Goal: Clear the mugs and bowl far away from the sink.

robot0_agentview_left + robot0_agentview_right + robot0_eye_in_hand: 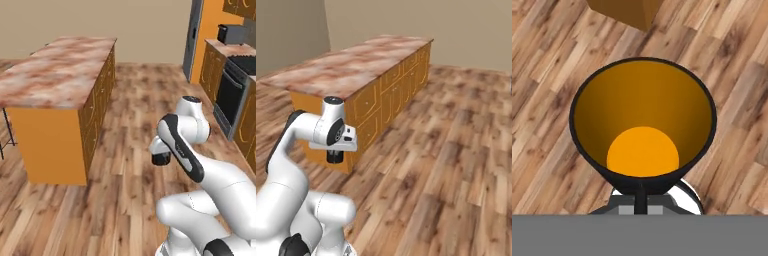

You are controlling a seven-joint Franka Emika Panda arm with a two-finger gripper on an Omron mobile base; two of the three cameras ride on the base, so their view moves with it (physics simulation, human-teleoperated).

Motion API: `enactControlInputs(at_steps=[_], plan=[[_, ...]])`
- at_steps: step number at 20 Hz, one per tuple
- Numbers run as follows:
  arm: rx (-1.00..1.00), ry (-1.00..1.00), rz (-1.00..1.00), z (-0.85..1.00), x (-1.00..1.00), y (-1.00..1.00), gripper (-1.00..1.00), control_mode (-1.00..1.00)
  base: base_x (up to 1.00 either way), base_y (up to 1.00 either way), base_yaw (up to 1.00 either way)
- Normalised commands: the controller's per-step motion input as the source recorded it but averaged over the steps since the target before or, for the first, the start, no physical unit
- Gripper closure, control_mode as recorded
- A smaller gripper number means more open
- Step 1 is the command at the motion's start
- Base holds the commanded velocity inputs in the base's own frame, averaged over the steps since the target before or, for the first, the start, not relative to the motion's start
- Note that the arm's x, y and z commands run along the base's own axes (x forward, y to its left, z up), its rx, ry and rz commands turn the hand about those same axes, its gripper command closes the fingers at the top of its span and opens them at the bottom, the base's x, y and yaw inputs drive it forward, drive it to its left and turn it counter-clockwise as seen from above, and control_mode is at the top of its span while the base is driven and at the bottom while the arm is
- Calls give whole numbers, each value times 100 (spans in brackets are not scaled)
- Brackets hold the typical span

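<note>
Pincer (pixel 161 159) closed on a black mug (pixel 643 122), carried mouth-up over the wooden floor (pixel 125 170) beside the island table (pixel 55 70), presumably for placement away from the sink

You will find little to read here: apart from small lettering on the robot arm, no text, label, brand, number or sign stands on any surface in these views. The black mug (pixel 643 122) with its orange inside is plain, and the marbled top of the bench (pixel 55 70) and its orange cabinet fronts carry no lettering. The oven (pixel 231 95) and the dark appliance (pixel 230 33) on the far counter are too small and blurred for you to make out any marking.
</note>
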Motion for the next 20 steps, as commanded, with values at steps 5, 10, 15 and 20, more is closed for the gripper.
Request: enactControlInputs(at_steps=[5, 10, 15, 20], plan=[[0, 0, 0, 0, 0, 0, 100, 100, 100, -69, 50], [0, 0, 0, 0, 0, 0, 100, 100, 100, -90, 52], [0, 0, 0, 0, 0, 0, 100, 100, 100, -100, 53], [0, 0, 0, 0, 0, 0, 100, 100, 83, -100, 48]])
